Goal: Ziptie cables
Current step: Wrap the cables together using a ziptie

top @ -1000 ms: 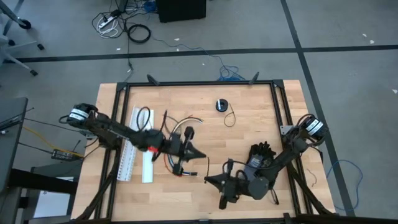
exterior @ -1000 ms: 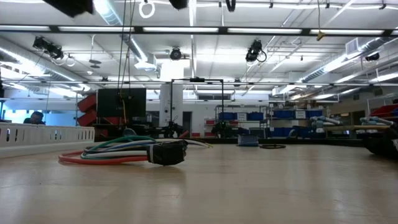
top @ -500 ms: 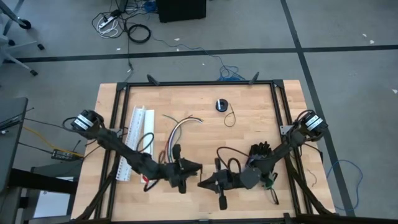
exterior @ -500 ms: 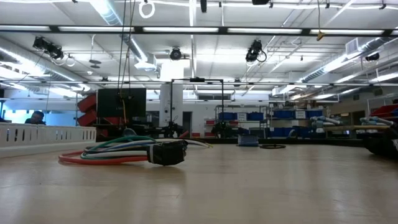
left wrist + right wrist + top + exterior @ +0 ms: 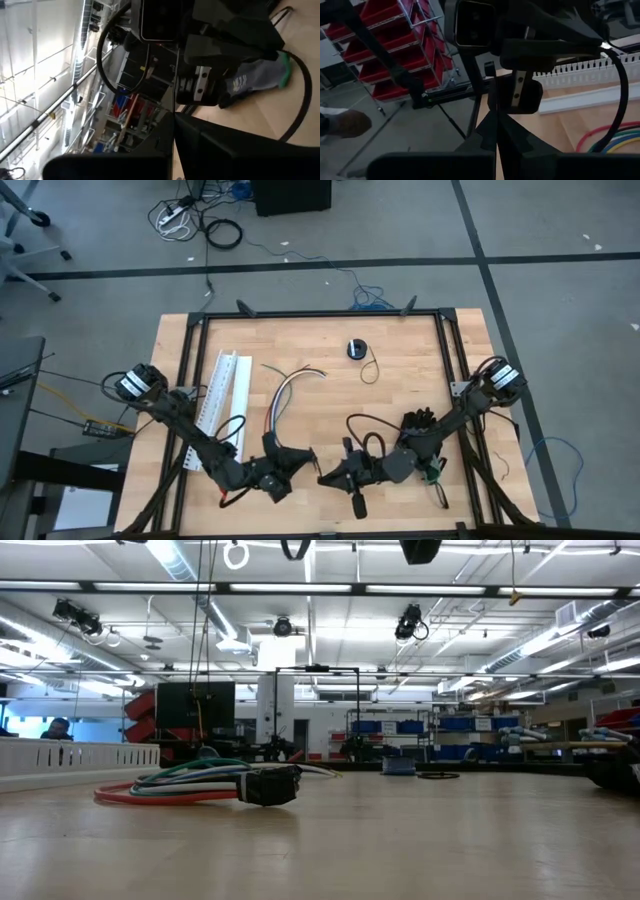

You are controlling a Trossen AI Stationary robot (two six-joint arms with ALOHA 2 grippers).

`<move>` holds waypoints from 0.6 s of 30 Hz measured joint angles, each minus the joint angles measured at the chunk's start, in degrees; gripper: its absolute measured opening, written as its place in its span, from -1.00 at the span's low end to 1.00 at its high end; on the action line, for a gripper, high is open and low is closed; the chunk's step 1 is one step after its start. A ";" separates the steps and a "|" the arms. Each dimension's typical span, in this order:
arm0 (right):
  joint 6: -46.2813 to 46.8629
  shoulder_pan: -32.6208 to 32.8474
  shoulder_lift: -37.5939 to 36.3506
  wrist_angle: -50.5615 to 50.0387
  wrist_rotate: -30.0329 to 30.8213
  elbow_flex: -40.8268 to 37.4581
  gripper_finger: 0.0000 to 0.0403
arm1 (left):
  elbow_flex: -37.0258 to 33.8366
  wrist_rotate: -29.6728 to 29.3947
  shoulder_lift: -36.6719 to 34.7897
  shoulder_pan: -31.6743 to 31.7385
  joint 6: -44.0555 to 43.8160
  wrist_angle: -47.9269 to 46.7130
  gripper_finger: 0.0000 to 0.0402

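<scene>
1. A large industrial lab or workshop: the low view looks into an open hall with long ceiling strip lights (image 5: 300,587) and exposed ducting.
2. Shelving with blue storage bins (image 5: 415,726) lines the far wall; red racks (image 5: 395,45) stand nearby.
3. The wooden workbench (image 5: 400,350) stands on taped grey concrete floor (image 5: 560,240).

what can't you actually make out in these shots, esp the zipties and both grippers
- Zipties: no view shows a strip I can pick out; too thin for the high view.
- Left gripper and right gripper: tips meet near the table's front edge; anything they might hold is hard to make out in the high view.
- Cables: individual wires too fine to count in the high view.
</scene>
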 joint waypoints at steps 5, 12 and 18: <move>-0.05 -0.51 0.46 1.01 -1.35 -0.02 -1.00 | 0.00 -0.54 0.89 -0.07 -0.59 -0.08 -1.00; -0.26 -0.66 0.46 1.37 -1.49 -0.02 -1.00 | 0.00 -1.32 2.83 0.08 -0.35 0.10 -1.00; 2.29 -0.66 0.46 0.11 -1.52 -0.02 -1.00 | 0.02 -1.85 2.93 0.08 0.74 0.25 -1.00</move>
